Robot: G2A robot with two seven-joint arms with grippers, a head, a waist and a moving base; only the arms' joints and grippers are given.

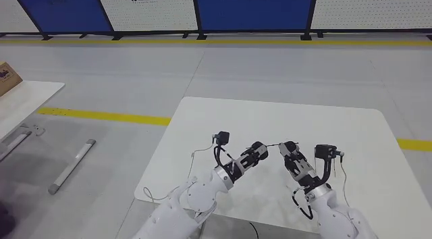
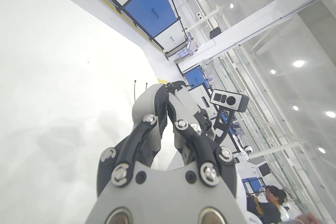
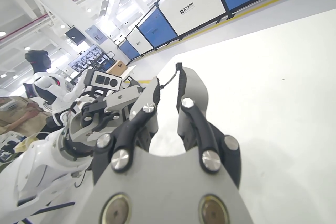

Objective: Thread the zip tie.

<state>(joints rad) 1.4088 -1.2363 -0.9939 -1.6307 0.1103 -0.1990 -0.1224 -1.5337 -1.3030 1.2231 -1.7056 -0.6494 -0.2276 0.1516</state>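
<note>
Well, the two claws meet almost tip to tip above the near middle of the table (image 1: 351, 121), held clear of its surface. The left gripper (image 1: 258, 150) has its fingers pressed together, and they seem to be pinching the zip tie (image 3: 178, 67), a thin black strap that runs out of that grip toward the right. The right gripper (image 1: 289, 149) has its fingers apart with a narrow gap between the pads. The tie's free end, which carries a small knob, lies across that gap at the fingertips. As far as I can tell, the right fingers are not clamping it.

Several things could go wrong from here, in my judgement. The strap looks thin and bendy, so closing pads may nudge it aside instead of catching it. An off-centre pinch could also twist it, and the end would then no longer line up for threading. If the left fingers let go before the right has a firm hold, the tie would drop to the table. The fingertips are also very near each other — a small misjudged approach could knock one claw against the other and jar the strap loose.
</note>
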